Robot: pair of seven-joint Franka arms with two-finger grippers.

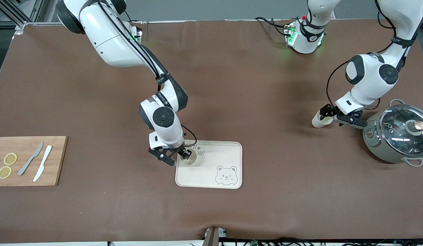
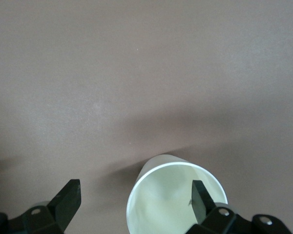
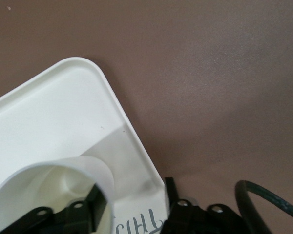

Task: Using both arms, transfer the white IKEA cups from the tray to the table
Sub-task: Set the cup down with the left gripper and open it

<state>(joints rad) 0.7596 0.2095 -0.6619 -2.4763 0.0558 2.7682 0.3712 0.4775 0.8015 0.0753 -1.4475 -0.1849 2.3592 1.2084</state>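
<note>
Seen from the high front camera, clock hours read with twelve toward the robots' bases.

Brown-clothed table with a cream bear-face tray near its middle. One white cup on the tray, upright, tucked into the tray's ten o'clock corner. Right gripper down at that cup, reaching in from about ten o'clock, straddling the cup's wall: one finger inside the rim, the other outside it by the tray's edge. Fingers apart, with what looks like a gap showing between the outer one and the wall, though the wrist view cuts this off low, so contact not certain.

Second white cup on the table, off the tray at roughly two o'clock from it, toward the left arm's end, upright on the cloth. Left gripper at that cup, fingers spread wide, one inside the rim, the other well clear of it; nothing pinched. Lidded grey pot near this cup at three to four o'clock.

Judgement: half done. Coming move hinging on the tray cup's wall lying between the right fingers, long axis vertical: squeeze, then straight up. Right arm the nearer one; left arm well apart.
</note>
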